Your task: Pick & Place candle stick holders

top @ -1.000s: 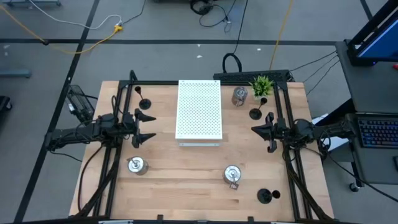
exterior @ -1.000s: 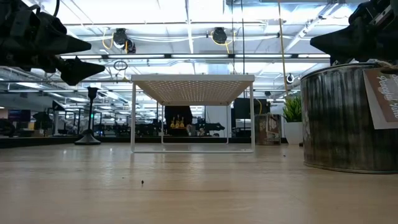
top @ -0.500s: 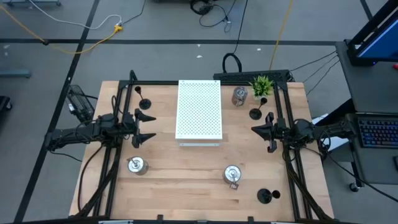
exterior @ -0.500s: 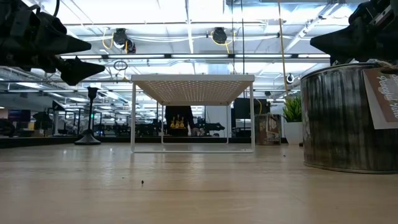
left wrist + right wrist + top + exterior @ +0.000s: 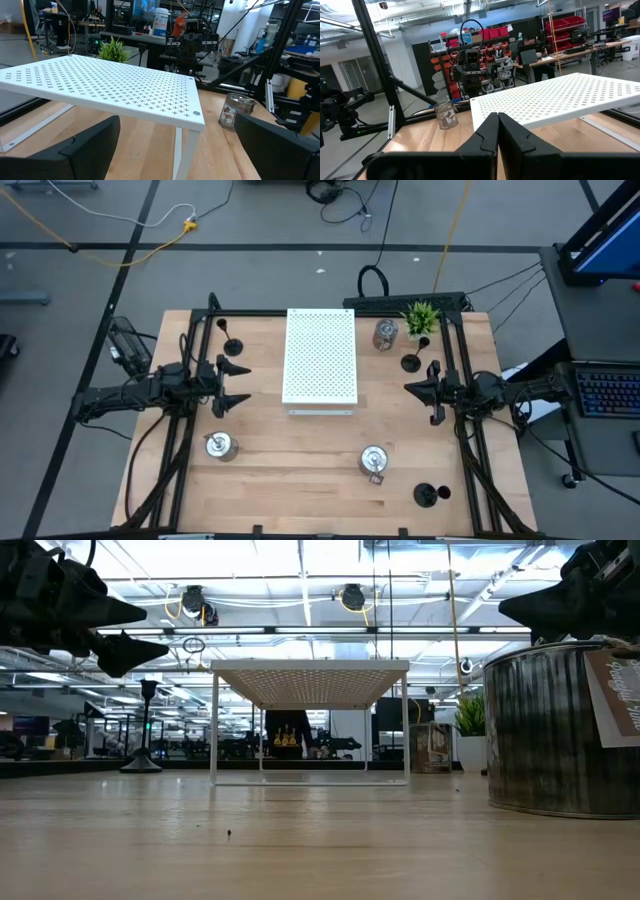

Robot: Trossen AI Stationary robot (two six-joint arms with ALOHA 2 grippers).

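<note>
Candle stick holders stand on their bases on the wooden table (image 5: 300, 500). Black ones are at the far left (image 5: 232, 345), by the right arm (image 5: 411, 362) and near right (image 5: 427, 495). Silver ones are near left (image 5: 219, 445), near centre (image 5: 374, 461) (image 5: 555, 730) and far right (image 5: 386, 333). My left gripper (image 5: 243, 385) (image 5: 150, 628) (image 5: 175, 150) hovers open and level at the table's left, left of the white board (image 5: 320, 358). My right gripper (image 5: 408, 388) (image 5: 505, 608) (image 5: 497, 132) hovers shut at the right. Neither touches anything.
The white perforated board (image 5: 310, 675) stands on thin legs mid-table, between the two grippers. A small green plant (image 5: 421, 317) sits at the far right corner. Black frame rails (image 5: 470, 430) run along both table sides. Bare wood lies along the near edge.
</note>
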